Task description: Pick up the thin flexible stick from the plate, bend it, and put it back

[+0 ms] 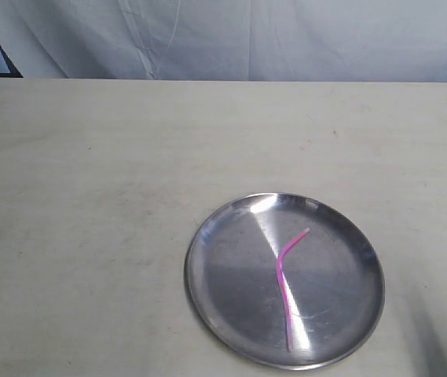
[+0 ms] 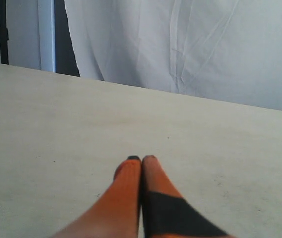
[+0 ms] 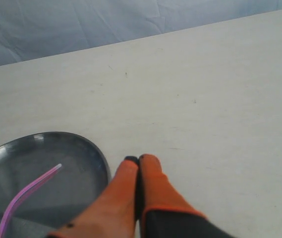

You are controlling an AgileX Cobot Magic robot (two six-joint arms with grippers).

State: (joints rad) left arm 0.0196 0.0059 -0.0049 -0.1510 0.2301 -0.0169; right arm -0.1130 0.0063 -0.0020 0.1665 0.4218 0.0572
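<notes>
Kinked stick (image 3: 31, 186) is seen on the plate (image 3: 81, 163) just beside the right claw (image 3: 139, 159), which is pinched together like the left claw (image 2: 141, 158).

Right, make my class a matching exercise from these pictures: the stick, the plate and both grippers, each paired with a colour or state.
Things: 1 thin flexible stick; 2 plate; 3 left gripper; 4 right gripper.
Descriptions: A shut, beside the plate's rim; B round, shiny silver; C pink, kinked; D shut, plate out of its view.
Pairs: 1-C; 2-B; 3-D; 4-A.
</notes>
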